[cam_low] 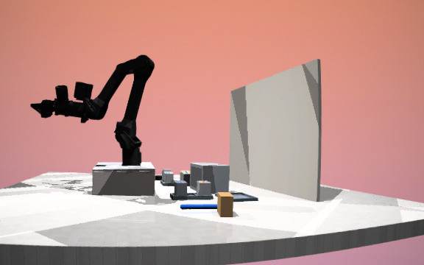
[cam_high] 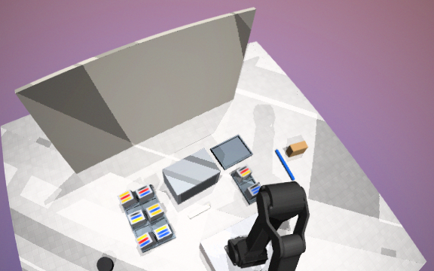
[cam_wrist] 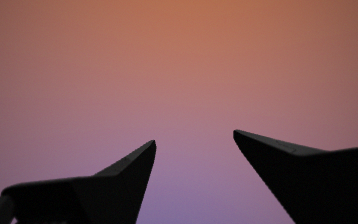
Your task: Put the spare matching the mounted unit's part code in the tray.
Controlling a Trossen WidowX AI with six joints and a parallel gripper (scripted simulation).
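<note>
My gripper (cam_low: 32,105) (cam_wrist: 193,139) is open and empty, high up and pointing away from the panel. A large grey box (cam_high: 191,175) (cam_low: 216,178) stands mid-table; no code is readable on it, and I cannot tell if it is the mounted unit. Left of it, a rack (cam_high: 140,229) holds several grey blocks with coloured stripes. Right of it, a smaller rack (cam_high: 245,183) (cam_low: 191,196) holds two: one red-striped block (cam_high: 244,172) (cam_low: 204,188) and one blue-striped block (cam_high: 255,189) (cam_low: 180,188), partly behind the arm in the top view. The flat tray (cam_high: 236,152) (cam_low: 246,197) is empty.
A tall panel (cam_high: 179,83) (cam_low: 278,129) stands behind the box. An orange block (cam_high: 297,149) (cam_low: 225,205) and a blue rod (cam_high: 285,165) (cam_low: 199,206) lie right of the small rack. A white strip (cam_high: 199,211) lies before the box, a black disc (cam_high: 105,263) near the left rack.
</note>
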